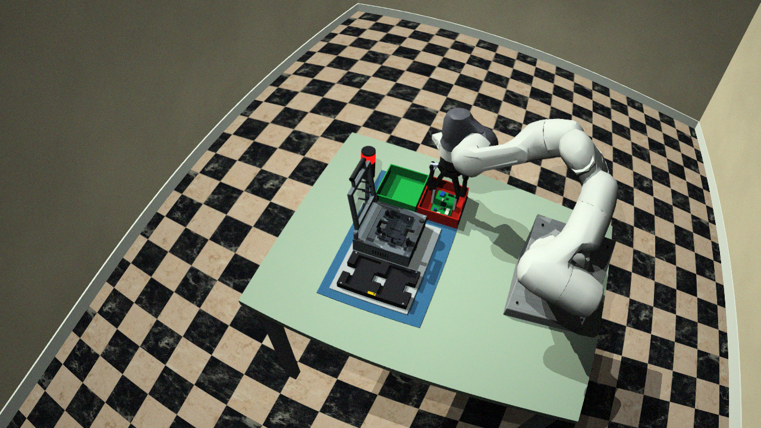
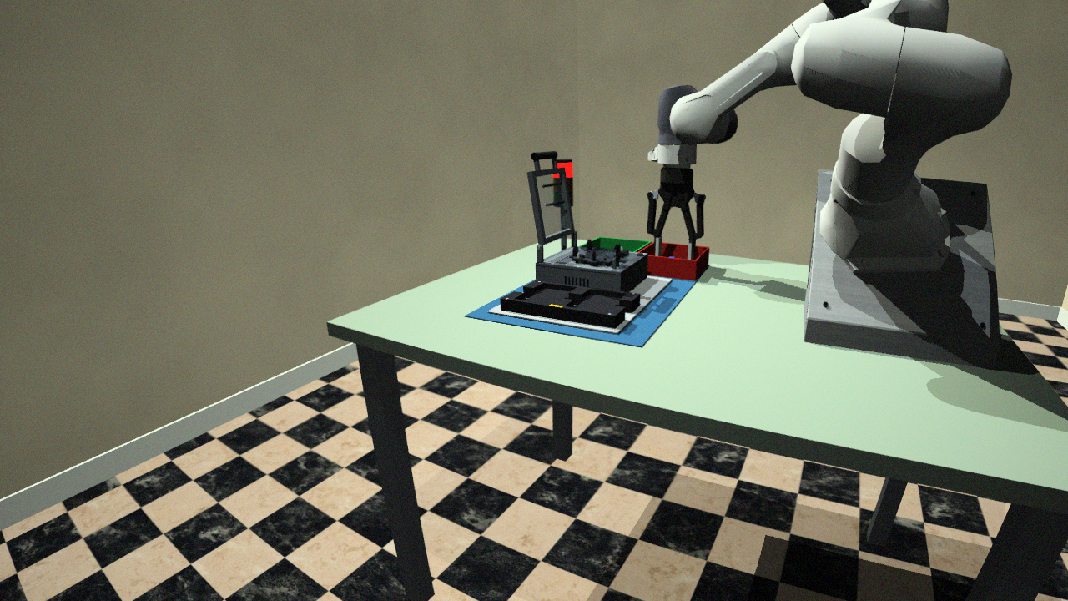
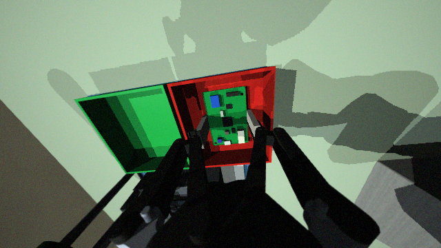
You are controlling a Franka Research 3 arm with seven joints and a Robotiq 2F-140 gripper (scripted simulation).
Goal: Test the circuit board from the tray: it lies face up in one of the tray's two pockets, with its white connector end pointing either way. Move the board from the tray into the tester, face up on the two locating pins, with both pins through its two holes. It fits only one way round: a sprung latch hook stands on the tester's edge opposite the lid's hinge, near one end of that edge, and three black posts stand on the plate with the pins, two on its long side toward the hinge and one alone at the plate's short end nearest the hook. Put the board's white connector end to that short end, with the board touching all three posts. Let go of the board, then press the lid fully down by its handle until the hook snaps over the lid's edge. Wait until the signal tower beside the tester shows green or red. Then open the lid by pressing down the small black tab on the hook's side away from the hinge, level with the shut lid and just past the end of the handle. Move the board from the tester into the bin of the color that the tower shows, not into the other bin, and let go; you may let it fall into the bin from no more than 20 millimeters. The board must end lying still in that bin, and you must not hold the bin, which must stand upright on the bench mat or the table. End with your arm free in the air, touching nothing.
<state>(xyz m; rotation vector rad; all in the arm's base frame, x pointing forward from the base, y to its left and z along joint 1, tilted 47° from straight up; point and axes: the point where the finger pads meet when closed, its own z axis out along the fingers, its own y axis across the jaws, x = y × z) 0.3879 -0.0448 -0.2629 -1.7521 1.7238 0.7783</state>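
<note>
The green circuit board [image 1: 441, 201] [image 3: 227, 103] is inside the red bin [image 1: 439, 217] [image 2: 676, 265] [image 3: 265, 89], face up, with its white connector end toward the wrist camera. My gripper [image 1: 446, 195] [image 2: 676, 250] [image 3: 227, 119] reaches down into the red bin, its fingertips about level with the rim. The two fingers press on the board's long sides. I cannot tell whether the board rests on the bin floor. The signal tower [image 1: 368, 154] [image 2: 565, 169] shows red. The tester [image 1: 383, 247] [image 2: 590, 276] holds no board and its lid [image 1: 357, 191] [image 2: 548, 209] stands upright.
The green bin [image 1: 404, 186] [image 2: 616, 243] [image 3: 148, 110] has nothing in it and touches the red bin's side. The black tray [image 1: 377, 285] [image 2: 567, 302] lies in front of the tester on the blue mat [image 1: 433, 276] [image 2: 642, 329]. The arm's base plate [image 2: 896, 299] stands to the right.
</note>
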